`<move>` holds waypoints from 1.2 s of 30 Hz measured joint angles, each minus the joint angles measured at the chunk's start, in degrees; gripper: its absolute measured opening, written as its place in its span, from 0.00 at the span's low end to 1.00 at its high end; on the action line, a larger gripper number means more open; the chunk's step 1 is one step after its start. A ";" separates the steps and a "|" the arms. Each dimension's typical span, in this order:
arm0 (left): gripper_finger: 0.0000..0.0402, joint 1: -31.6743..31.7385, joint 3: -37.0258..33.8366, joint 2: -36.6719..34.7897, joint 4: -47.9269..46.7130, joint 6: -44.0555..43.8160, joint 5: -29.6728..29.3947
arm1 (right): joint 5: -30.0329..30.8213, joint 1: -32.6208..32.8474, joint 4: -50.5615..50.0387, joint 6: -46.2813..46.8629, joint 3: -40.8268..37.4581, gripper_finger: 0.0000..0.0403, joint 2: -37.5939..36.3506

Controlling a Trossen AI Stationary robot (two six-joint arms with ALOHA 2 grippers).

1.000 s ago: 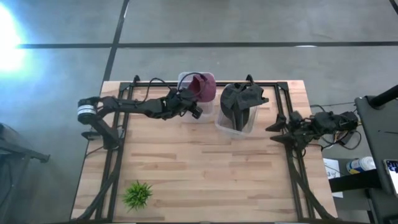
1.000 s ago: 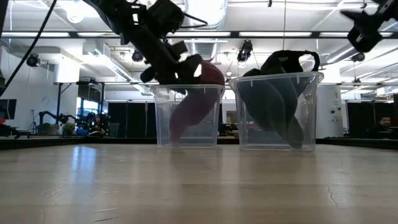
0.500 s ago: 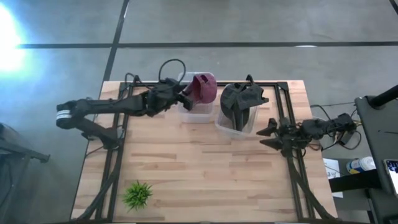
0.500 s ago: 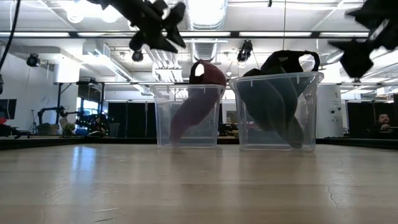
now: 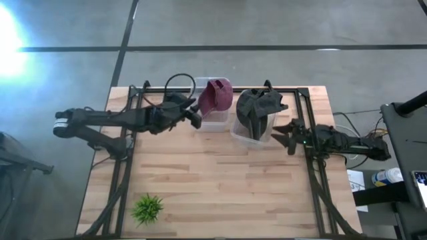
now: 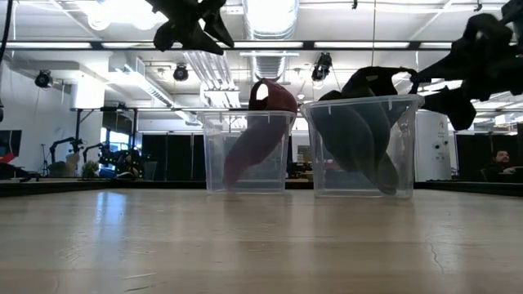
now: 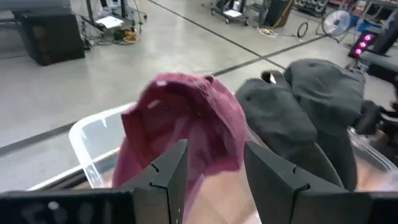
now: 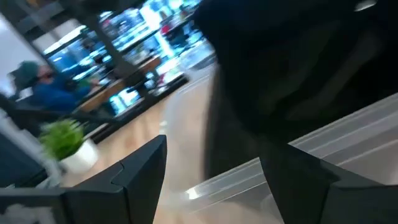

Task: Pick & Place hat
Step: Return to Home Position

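A maroon cap [image 5: 215, 95] stands in a clear bin [image 5: 200, 120] at the table's far middle, its crown above the rim; it also shows in the low view [image 6: 260, 122] and the left wrist view [image 7: 186, 124]. Several dark caps [image 5: 259, 107] fill a second clear bin [image 6: 364, 147] to its right. My left gripper [image 5: 195, 117] is open and empty, just left of the maroon cap and above the bin. My right gripper [image 5: 280, 132] is open and empty, just right of the dark caps' bin.
A small green plant [image 5: 147, 208] stands near the table's front left corner. A dark frame [image 5: 127, 160] runs along the table's left and right sides. The wooden tabletop [image 5: 220, 180] lies bare between the bins and the near edge.
My left gripper has let go of the maroon cap, opened, and drawn back toward the table's left and up; the cap stays in its bin. My right gripper has gone toward the table's left, up to the bin of dark caps.
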 joint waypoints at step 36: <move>0.37 -10.71 -0.02 -0.28 -1.07 -1.48 -5.03 | 0.59 1.09 -0.13 -0.02 0.00 0.62 1.18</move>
